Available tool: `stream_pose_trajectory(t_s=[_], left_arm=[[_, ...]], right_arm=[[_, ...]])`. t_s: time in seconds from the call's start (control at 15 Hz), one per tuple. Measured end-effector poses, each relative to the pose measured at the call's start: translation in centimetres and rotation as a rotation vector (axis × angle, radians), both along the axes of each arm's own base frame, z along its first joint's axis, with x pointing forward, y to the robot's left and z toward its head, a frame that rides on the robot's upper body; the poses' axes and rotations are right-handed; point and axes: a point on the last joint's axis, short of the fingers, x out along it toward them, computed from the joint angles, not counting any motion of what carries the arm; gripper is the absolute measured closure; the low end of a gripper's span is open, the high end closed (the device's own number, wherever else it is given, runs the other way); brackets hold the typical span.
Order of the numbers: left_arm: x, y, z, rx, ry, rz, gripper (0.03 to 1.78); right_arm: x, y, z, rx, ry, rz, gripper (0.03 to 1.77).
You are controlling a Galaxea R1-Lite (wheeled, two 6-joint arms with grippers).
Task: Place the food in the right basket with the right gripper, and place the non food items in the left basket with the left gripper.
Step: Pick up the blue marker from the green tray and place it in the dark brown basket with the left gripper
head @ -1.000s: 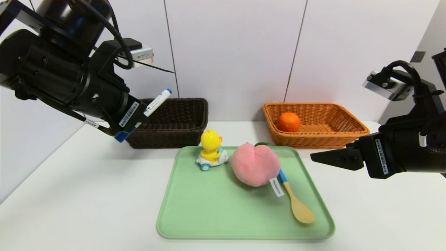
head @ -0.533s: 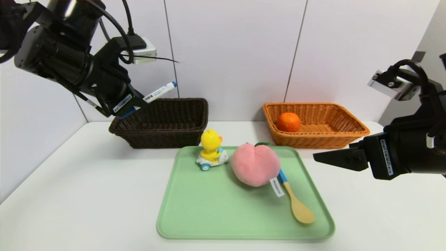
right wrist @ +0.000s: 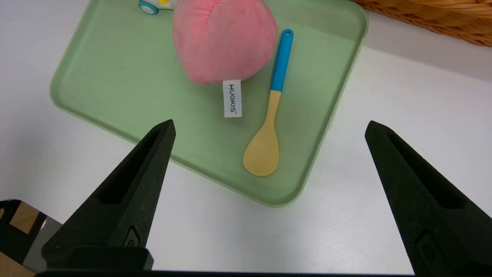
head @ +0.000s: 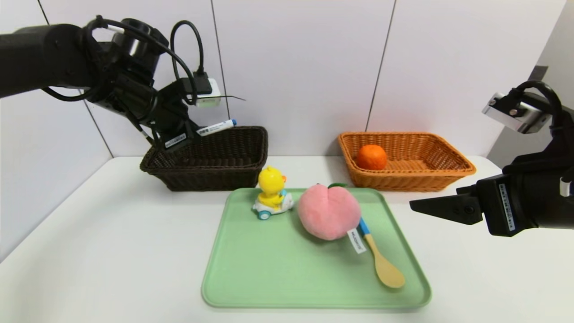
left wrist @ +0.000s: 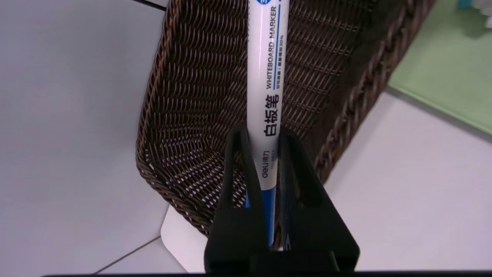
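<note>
My left gripper (head: 188, 134) (left wrist: 263, 132) is shut on the white marker (head: 216, 128) (left wrist: 267, 77) with the blue cap, holding it over the left end of the dark brown left basket (head: 210, 158) (left wrist: 192, 115). An orange (head: 371, 157) lies in the orange-tan right basket (head: 406, 159). On the green tray (head: 278, 269) sit the yellow duck toy (head: 271, 193), the pink plush peach (head: 328, 211) (right wrist: 225, 38) and the yellow spoon (head: 381, 262) (right wrist: 269, 127) with a blue handle. My right gripper (head: 417, 207) (right wrist: 269, 129) hangs open to the right of the tray, empty.
The green tray (right wrist: 115, 77) lies in the middle of the white table, with both baskets behind it against the wall. A corner of the right basket (right wrist: 442, 19) shows in the right wrist view.
My left arm has swung back and down toward the left basket, carrying the marker, which now lies nearly level over the basket. The right gripper drifted slightly right.
</note>
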Motion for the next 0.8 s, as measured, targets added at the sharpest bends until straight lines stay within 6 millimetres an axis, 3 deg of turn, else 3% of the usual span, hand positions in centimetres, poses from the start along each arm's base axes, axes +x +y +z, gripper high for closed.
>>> stream_pose_trajectory(t_s=[0.33,0.6,0.8], left_arm=[[4.7,0.0,-4.3,0.020,-0.016,0.014,1.65],[6.8,0.7,-7.0,0.021,0.014,0.048,1.65],[7.7,1.0,-7.9,0.010,0.012,0.068,1.65]], right_arm=[[0.0,-0.1,-0.1,-0.004,0.004,-0.006,0.10],[0.1,-0.1,-0.4,-0.008,0.012,-0.008,0.10],[0.1,-0.1,-0.6,-0.012,0.018,-0.008,0.10]])
